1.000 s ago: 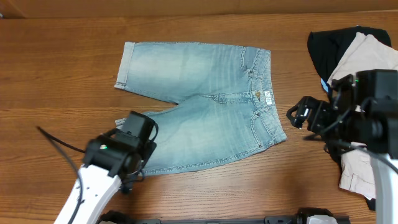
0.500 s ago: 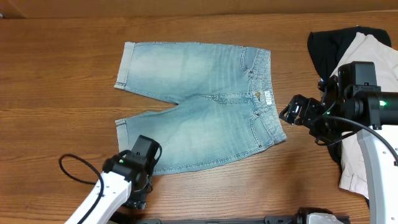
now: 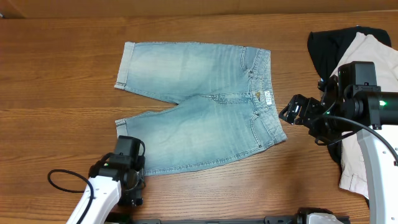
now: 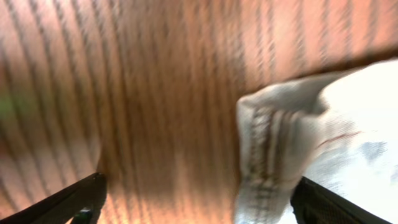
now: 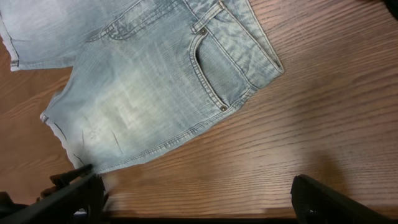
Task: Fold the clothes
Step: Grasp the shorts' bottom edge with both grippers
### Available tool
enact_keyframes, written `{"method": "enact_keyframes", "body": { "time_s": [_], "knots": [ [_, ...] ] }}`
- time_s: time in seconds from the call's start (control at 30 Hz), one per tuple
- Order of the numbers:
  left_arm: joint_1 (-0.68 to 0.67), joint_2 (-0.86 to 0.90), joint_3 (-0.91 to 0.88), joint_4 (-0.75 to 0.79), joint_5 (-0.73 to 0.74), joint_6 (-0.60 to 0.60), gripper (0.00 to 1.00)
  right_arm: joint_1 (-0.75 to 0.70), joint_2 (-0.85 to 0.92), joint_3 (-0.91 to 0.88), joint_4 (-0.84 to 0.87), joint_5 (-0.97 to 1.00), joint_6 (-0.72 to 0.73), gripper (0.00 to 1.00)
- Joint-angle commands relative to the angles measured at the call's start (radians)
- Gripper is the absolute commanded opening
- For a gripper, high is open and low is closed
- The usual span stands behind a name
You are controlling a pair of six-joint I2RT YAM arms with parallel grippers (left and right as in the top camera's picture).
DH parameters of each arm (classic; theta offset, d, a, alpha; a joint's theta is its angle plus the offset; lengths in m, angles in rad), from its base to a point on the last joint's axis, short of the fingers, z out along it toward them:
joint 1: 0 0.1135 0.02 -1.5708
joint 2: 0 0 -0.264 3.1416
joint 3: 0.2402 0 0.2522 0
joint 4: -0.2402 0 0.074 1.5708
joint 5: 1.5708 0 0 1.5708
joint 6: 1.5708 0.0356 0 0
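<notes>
- Denim shorts [image 3: 199, 106] lie flat, front side up, on the wooden bench [image 3: 62, 74], centre of the overhead frame. Waistband points toward frame right, both legs toward frame left.
- Upper leg ends in a turned-up hem near the upper left. The lower leg runs down and left, and its hem edge sits just above the left gripper [image 3: 129, 177].
- Waistband button and a small label are visible at mid-waistband. Stitched pockets are visible on either side.
- Left gripper: lower left of the overhead frame, at the lower leg's bottom-left corner. Whether it touches the cloth cannot be told from above.
- Left wrist view is motion-blurred. The fingers [image 4: 68, 199] stand wide apart with nothing clamped. The pale hem of the shorts [image 4: 280, 155] lies between them, closer to the frame-right finger, over bare wood.
- A black cable [image 3: 62, 180] loops on the bench beside the left arm.
- Right gripper [image 3: 297, 115]: right of centre, just beside the lower waistband corner and apart from the cloth.
- Right wrist view: fingers [image 5: 74, 190] spread wide and empty, over bare wood. The shorts [image 5: 155, 81] fill the upper left, with a riveted pocket showing.
- Far right edge: a black garment [image 3: 329, 46] lies with beige trousers [image 3: 367, 59] partly on top, well apart from the shorts.
</notes>
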Motion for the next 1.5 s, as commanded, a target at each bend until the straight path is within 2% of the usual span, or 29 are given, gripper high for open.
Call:
{"method": "enact_keyframes", "body": {
  "time_s": [0.0, 0.23, 0.4, 0.43, 0.5, 0.53, 0.63, 0.7, 0.83, 0.9, 1.07, 1.2, 1.33, 1.47],
  "knots": [
    [0.053, 0.026, -0.085, 0.103, -0.137, 0.080, 0.89, 0.000, 0.000, -0.003, 0.006, -0.017, 0.002, 1.00],
    [0.077, 0.026, -0.084, 0.137, -0.168, 0.116, 0.77, 0.000, 0.000, -0.003, 0.008, -0.021, 0.005, 1.00],
    [0.077, 0.026, -0.084, 0.136, -0.165, 0.180, 0.56, 0.000, 0.000, -0.003, 0.012, -0.024, 0.005, 1.00],
    [0.077, 0.026, -0.084, 0.136, -0.159, 0.200, 0.46, 0.000, 0.000, -0.003, 0.012, -0.024, 0.005, 1.00],
    [0.076, 0.026, -0.084, 0.135, -0.159, 0.224, 0.16, 0.000, 0.000, -0.003, 0.012, -0.024, 0.005, 1.00],
    [0.076, 0.026, -0.084, 0.135, -0.159, 0.233, 0.04, 0.000, 0.000, -0.003, 0.011, -0.024, 0.005, 1.00],
    [0.076, 0.026, -0.084, 0.134, -0.159, 0.237, 0.04, 0.000, 0.000, -0.003, 0.015, -0.024, 0.005, 1.00],
    [0.076, 0.026, -0.084, 0.128, -0.159, 0.265, 0.04, 0.000, 0.000, -0.003, 0.021, -0.024, 0.005, 0.96],
    [0.076, 0.025, -0.077, 0.130, -0.138, 0.373, 0.04, 0.000, 0.000, -0.003, 0.040, -0.023, 0.010, 0.75],
    [0.076, 0.025, -0.050, 0.133, -0.094, 0.488, 0.04, 0.000, 0.004, -0.005, 0.054, -0.014, 0.016, 0.66],
    [0.076, 0.025, 0.057, 0.109, -0.071, 0.653, 0.04, 0.000, 0.013, -0.061, 0.118, 0.097, 0.109, 0.66],
    [0.076, 0.026, 0.123, 0.069, -0.064, 0.666, 0.04, 0.000, 0.013, -0.189, 0.210, 0.101, 0.206, 0.76],
    [0.076, 0.026, 0.127, 0.076, -0.064, 0.662, 0.04, 0.000, 0.013, -0.379, 0.401, 0.108, 0.271, 0.76],
    [0.076, 0.026, 0.127, 0.075, -0.064, 0.663, 0.04, 0.000, 0.013, -0.493, 0.536, 0.109, 0.275, 0.74]
  ]
}}
